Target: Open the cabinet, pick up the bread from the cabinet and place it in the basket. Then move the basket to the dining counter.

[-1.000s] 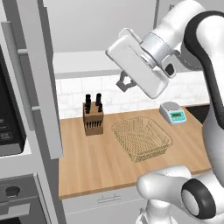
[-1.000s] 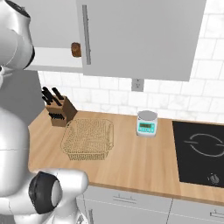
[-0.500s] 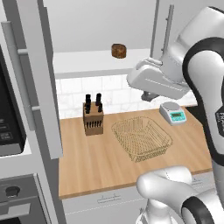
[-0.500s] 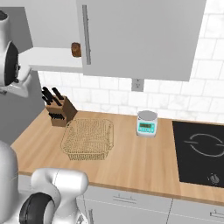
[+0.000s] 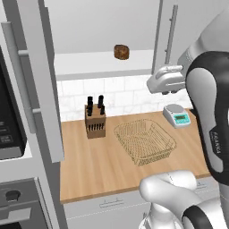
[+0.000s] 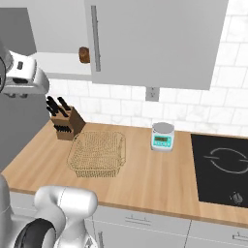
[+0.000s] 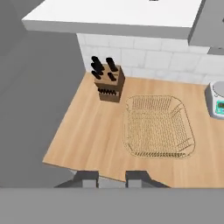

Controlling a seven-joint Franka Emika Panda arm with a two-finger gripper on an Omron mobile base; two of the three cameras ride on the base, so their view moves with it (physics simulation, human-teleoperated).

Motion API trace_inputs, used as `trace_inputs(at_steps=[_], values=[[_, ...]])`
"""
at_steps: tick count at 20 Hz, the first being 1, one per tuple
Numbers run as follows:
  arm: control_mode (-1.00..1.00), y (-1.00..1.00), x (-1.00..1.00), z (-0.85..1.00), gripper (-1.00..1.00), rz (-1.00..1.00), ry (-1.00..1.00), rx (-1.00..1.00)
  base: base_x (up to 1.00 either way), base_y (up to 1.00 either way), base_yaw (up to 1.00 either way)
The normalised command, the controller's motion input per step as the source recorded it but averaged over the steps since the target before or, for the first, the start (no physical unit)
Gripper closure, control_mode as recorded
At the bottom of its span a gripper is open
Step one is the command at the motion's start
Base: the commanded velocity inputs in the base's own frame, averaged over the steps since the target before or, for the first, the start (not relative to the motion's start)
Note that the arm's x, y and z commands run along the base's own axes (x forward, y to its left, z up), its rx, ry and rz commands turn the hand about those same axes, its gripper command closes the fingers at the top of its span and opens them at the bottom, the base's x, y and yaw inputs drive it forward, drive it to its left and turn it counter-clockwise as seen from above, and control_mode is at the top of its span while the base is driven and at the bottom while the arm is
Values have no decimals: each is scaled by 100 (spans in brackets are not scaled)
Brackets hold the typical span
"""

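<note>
Light grey wall cabinet with flat doors and long silver bar handles (image 5: 188, 27): left door swung open, white shelf inside exposed; right door shut.

Light wooden countertop (image 5: 103, 165) runs below it, white tiled wall behind.

Shallow square basket of golden-tan wire mesh (image 5: 144, 142) sits on the countertop, nothing in it. It lies just beside the wooden knife block with black handles (image 5: 95, 120), and apart from the small grey kitchen scale with a teal display (image 5: 177, 115).

Black induction hob (image 6: 224, 164) is set into the countertop at the far right of the right base view.

Small round dark-brown bun (image 5: 121, 52) rests on the cabinet shelf, near the handle of the shut door.

White two-finger gripper (image 7: 111, 176) hangs in front of the cabinet below shelf level, well apart from the bun, pointing down at the basket. Dark fingertips stand apart with nothing between them.
</note>
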Motion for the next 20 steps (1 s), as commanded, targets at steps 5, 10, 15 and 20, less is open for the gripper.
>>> trace_inputs(at_steps=[5, 10, 15, 20], values=[[-100, -68, 1, 17, -100, 0, -26, -16, 0, 0, 0], [-100, -38, 12, 10, -100, 0, -46, 0, 0, 0, 0], [-100, -20, 48, 32, -100, 0, -24, 0, 0, 0, 0], [-100, -31, 60, 36, -100, 0, 0, 0, 0, 0, 0]])
